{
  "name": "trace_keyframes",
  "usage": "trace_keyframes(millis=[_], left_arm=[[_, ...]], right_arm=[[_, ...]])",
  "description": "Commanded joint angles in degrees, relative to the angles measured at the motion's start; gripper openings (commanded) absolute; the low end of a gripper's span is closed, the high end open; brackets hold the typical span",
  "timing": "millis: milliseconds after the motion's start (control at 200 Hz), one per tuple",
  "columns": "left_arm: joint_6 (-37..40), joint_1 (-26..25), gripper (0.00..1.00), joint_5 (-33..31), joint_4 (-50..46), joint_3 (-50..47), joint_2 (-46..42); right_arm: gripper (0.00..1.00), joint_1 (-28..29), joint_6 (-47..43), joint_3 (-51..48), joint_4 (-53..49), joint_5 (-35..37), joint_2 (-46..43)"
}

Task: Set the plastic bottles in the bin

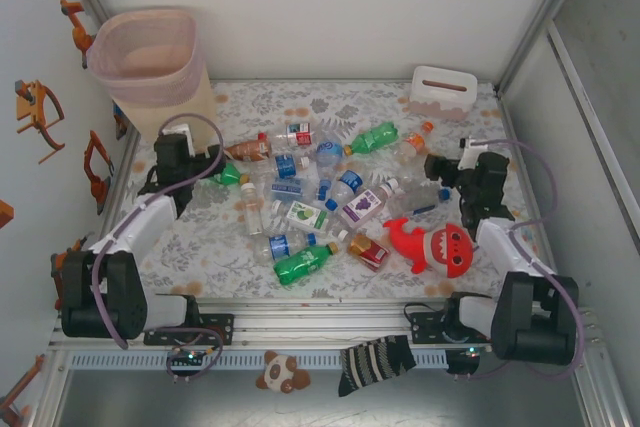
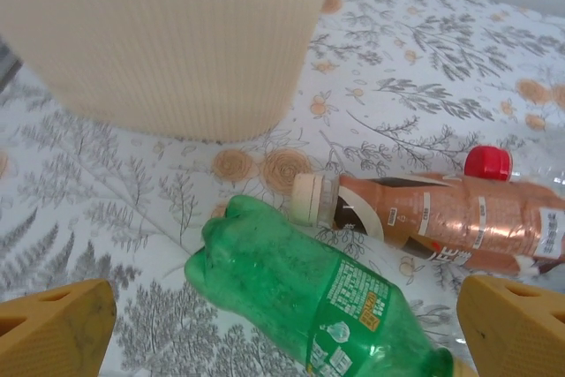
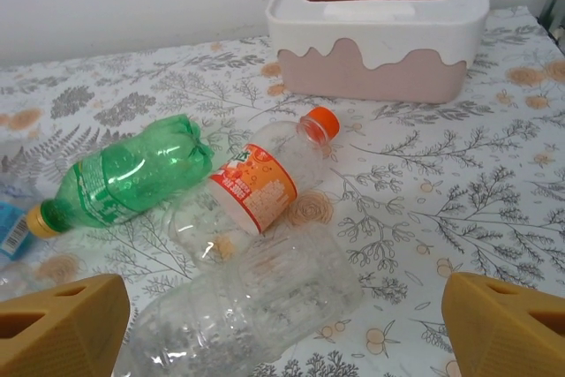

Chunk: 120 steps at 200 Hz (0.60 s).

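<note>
1. The plastic bottles [image 1: 310, 197] lie strewn mid-table, awaiting collection as we judge it. The bin [image 1: 150, 22] stands at the far left corner.
2. The left arm stretches forward, the left gripper [image 2: 282, 333] spread wide astride a green bottle [image 2: 300, 293] near the bin's wall.
3. The right arm bends inward. We see the right gripper [image 3: 282, 324] with jaws apart, framing a clear bottle [image 3: 256, 297] near the white box [image 3: 380, 28] and gripping nothing.

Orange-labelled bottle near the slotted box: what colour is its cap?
Orange cap, clearest in right wrist view.
</note>
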Motion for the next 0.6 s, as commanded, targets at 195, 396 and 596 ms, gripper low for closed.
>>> trace_keyframes(millis=[195, 396, 596], left_arm=[[-31.23, -1.05, 0.90, 1.54, -20.56, 7.73, 3.79], [-43.70, -2.26, 0.83, -1.94, -25.26, 12.06, 8.62], [-49.20, -2.72, 0.83, -1.60, -27.42, 16.72, 15.35]], right_arm=[[0.88, 0.58, 7.83, 10.07, -22.67, 2.14, -3.87], [0.86, 0.68, 8.28, 11.33, -24.95, 1.76, -5.28], [0.86, 0.84, 7.18, 12.56, -26.84, 2.84, -5.92]])
